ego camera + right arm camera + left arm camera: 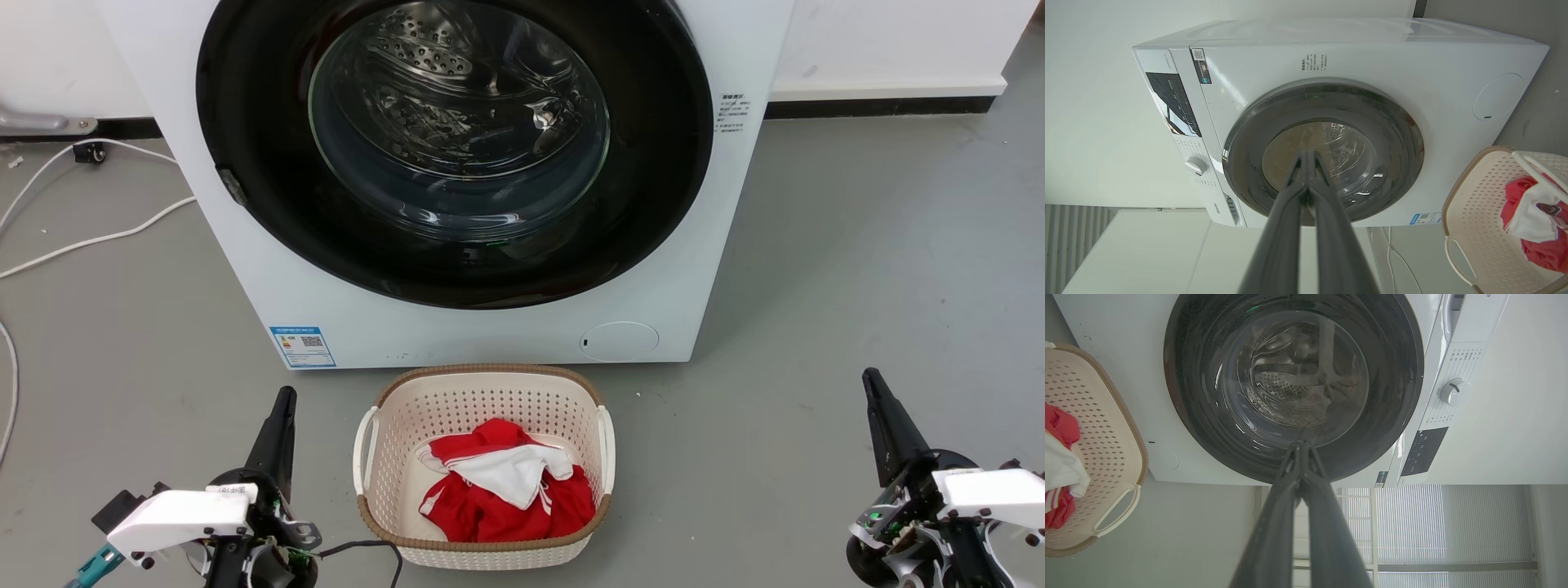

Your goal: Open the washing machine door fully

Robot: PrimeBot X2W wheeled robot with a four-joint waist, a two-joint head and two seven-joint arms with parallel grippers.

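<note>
You see large round glossy black washing machine door [253, 147] with clear glass bowl centre shut, flush on white washer front [457, 335]. Your left tool [286, 398] and right tool [870, 380]: fingers pressed together, holding nothing, low either side of cream perforated laundry basket [482, 372], well apart from door

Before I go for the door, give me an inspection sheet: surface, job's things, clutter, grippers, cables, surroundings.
Surface: grey floor, smooth.
Job's things: door looks shut, flush on the white washer.
Clutter: basket on the floor before the washer, holding red and white clothes.
Grippers: left gripper and right gripper low, either side of the basket, fingers shut, apart from the door.
Cables: white cables on the floor left of the washer; black cable by the left gripper.
Surroundings: white wall with dark baseboard behind.
</note>
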